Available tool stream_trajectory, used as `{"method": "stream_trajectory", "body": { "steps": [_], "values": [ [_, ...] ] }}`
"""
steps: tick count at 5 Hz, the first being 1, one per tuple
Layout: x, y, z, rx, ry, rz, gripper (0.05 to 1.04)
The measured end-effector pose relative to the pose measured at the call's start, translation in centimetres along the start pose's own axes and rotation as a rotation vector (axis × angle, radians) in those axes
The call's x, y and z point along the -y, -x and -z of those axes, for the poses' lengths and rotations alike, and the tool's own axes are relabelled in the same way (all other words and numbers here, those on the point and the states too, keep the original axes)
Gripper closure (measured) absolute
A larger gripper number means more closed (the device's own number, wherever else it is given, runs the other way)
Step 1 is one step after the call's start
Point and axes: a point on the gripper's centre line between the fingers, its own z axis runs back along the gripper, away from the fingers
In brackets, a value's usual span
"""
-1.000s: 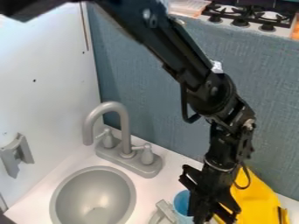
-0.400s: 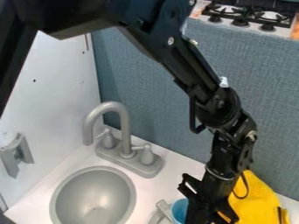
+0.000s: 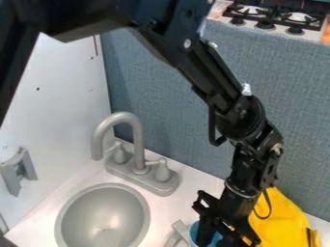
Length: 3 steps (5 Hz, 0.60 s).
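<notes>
My black gripper (image 3: 216, 236) hangs low near the bottom edge, right of the sink, pointing down over a blue cup (image 3: 194, 232). Its lower end overlaps the cup, and whether it touches the cup or holds it cannot be told. Just left of the cup is a grey handle-like piece (image 3: 180, 233). Against the gripper's right side, a yellow cloth-like thing (image 3: 283, 222) lies partly behind the arm.
A grey sink basin (image 3: 103, 214) sits at the lower left, with a tall grey faucet (image 3: 136, 140) and two knobs behind it. A blue-grey wall panel (image 3: 174, 106) rises behind the counter. A stove (image 3: 277, 17) stands beyond it.
The upper arm has swung lower into view at the upper left. The gripper's lower end has moved slightly left over the blue cup in the latest frame.
</notes>
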Motion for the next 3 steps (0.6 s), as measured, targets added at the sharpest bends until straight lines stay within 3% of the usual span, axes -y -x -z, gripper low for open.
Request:
{"method": "stream_trajectory", "body": {
  "steps": [1,2,3],
  "values": [
    [0.3,1.1,-3.2,0.073,-0.005,-0.042,0.195],
    [4.4,2.3,-5.8,0.147,0.014,-0.025,0.073],
    [8.2,2.5,-6.8,0.190,0.020,0.016,0.079]
  ]
}}
